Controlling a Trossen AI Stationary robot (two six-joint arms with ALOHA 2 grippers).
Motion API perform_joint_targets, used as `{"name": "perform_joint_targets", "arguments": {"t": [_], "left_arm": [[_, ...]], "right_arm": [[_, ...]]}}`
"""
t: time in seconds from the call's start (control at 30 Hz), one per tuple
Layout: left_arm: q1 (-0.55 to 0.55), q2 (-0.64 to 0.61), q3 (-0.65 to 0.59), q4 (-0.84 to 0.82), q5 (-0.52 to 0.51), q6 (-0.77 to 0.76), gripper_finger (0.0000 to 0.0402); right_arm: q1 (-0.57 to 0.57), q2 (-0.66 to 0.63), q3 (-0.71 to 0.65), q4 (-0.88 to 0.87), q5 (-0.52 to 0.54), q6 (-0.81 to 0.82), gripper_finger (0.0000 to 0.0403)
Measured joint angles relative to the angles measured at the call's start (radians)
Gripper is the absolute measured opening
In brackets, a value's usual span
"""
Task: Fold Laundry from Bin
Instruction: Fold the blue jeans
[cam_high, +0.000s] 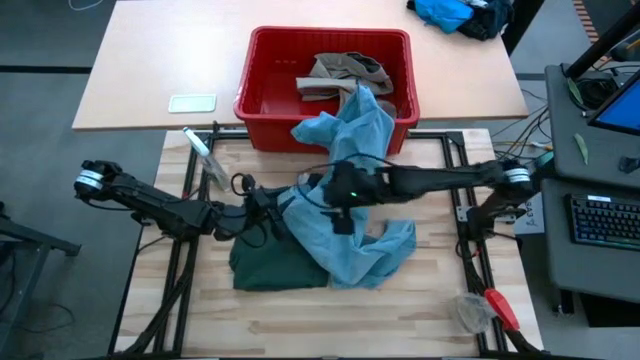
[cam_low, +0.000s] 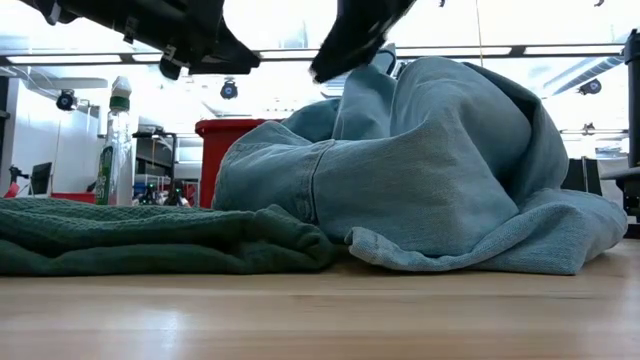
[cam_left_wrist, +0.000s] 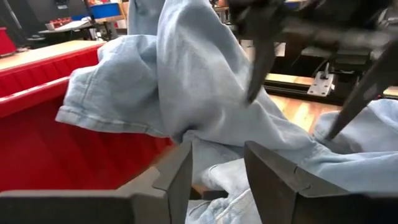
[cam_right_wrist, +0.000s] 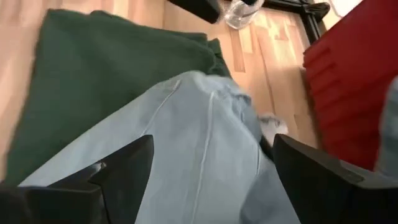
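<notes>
The red bin (cam_high: 262, 105) stands at the table's far side with a khaki piece (cam_high: 345, 75) lying in it. The light blue denim trousers (cam_high: 360, 240) hang over the bin's near rim and pile up on the table, partly on top of the flat dark green shorts (cam_high: 265, 265). My left gripper (cam_left_wrist: 217, 152) is open at the trousers' left side, with a denim fold (cam_left_wrist: 214, 168) in the gap between its fingers. My right gripper (cam_right_wrist: 211, 155) is wide open just above the middle of the denim heap (cam_low: 440, 170). My left gripper comes in almost level from the table's left and stands open around a denim fold below the bin's rim; I cannot tell whether its fingers touch the cloth. My right gripper slants down over the heap; one fingertip (cam_left_wrist: 254, 90) is close to the denim, touching or not I cannot tell.
A clear bottle (cam_high: 205, 160) stands near the table's far left corner. A red-handled tool (cam_high: 500, 310) and clear plastic lie at the near right. A bright blue cloth heap (cam_high: 445, 12) lies on the far table, and a keyboard (cam_high: 605, 220) is off to the right.
</notes>
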Motion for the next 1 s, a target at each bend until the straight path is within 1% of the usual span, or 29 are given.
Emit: {"name": "perform_joint_targets", "arguments": {"t": [0.07, 0.13, 0.23, 0.33, 0.43, 0.5, 0.57, 0.63, 0.73, 0.77, 0.87, 1.0], "left_arm": [[-0.002, -0.021, 0.0, -0.027, 0.0, -0.003, 0.0138], [-0.005, -0.04, 0.0, -0.051, 0.0, -0.004, 0.0142], [-0.008, -0.062, 0.0, -0.073, -0.001, -0.005, 0.0144], [-0.01, -0.073, 0.0, -0.094, 0.0, -0.005, 0.0145], [-0.01, -0.07, 0.0, -0.102, -0.001, -0.004, 0.0145], [-0.01, -0.063, 0.0, -0.108, 0.0, -0.005, 0.0145], [-0.01, -0.053, 0.0, -0.112, 0.0, -0.004, 0.0145], [-0.01, -0.048, 0.0, -0.113, 0.0, -0.004, 0.0145], [-0.009, -0.04, 0.0, -0.116, 0.0, -0.004, 0.0145], [-0.009, -0.039, 0.0, -0.117, 0.0, -0.004, 0.0145], [-0.009, -0.039, 0.0, -0.115, -0.001, -0.001, 0.0145], [-0.009, -0.039, 0.0, -0.115, -0.001, 0.003, 0.0145]], "right_arm": [[-0.033, 0.045, 0.0, 0.061, -0.041, -0.014, 0.0318], [-0.062, 0.091, 0.006, 0.086, -0.074, -0.018, 0.0316], [-0.099, 0.154, 0.021, 0.118, -0.087, -0.017, 0.0312], [-0.129, 0.211, 0.035, 0.13, -0.14, -0.015, 0.0306], [-0.144, 0.254, 0.043, 0.152, -0.152, 0.018, 0.0291], [-0.147, 0.268, 0.043, 0.157, -0.16, 0.011, 0.0265], [-0.146, 0.27, 0.043, 0.165, -0.163, -0.003, 0.0221], [-0.142, 0.265, 0.043, 0.164, -0.172, -0.02, 0.016], [-0.132, 0.243, 0.043, 0.151, -0.193, -0.037, 0.0051], [-0.127, 0.23, 0.043, 0.142, -0.193, -0.042, 0.0032], [-0.109, 0.165, 0.043, 0.096, -0.162, -0.042, 0.0018], [-0.058, 0.031, 0.032, -0.006, -0.094, -0.05, 0.0009]]}}
